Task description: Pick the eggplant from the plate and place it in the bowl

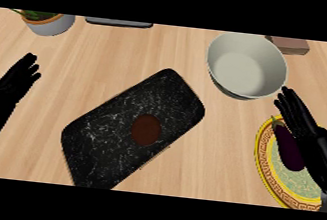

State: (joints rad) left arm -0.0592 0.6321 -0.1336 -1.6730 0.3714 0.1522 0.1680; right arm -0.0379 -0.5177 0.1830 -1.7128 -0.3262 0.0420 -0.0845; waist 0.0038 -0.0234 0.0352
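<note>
A dark purple eggplant (pixel 290 147) lies on a yellow-rimmed plate (pixel 266 165) at the right edge of the counter. My right hand (pixel 312 135) hovers just right of and partly over it, fingers straight and pointing up the view, open. A pale grey bowl (pixel 246 66) stands beyond the plate, holding nothing. My left hand (pixel 0 99) rests open at the left edge, fingers up.
A black speckled slab (pixel 113 127) lies diagonally mid-counter with a brown oval item (pixel 146 129) on it. A potted plant (pixel 46 21) stands at back left, a dark flat object (pixel 118 23) at the back edge, a brown block (pixel 290 45) behind the bowl.
</note>
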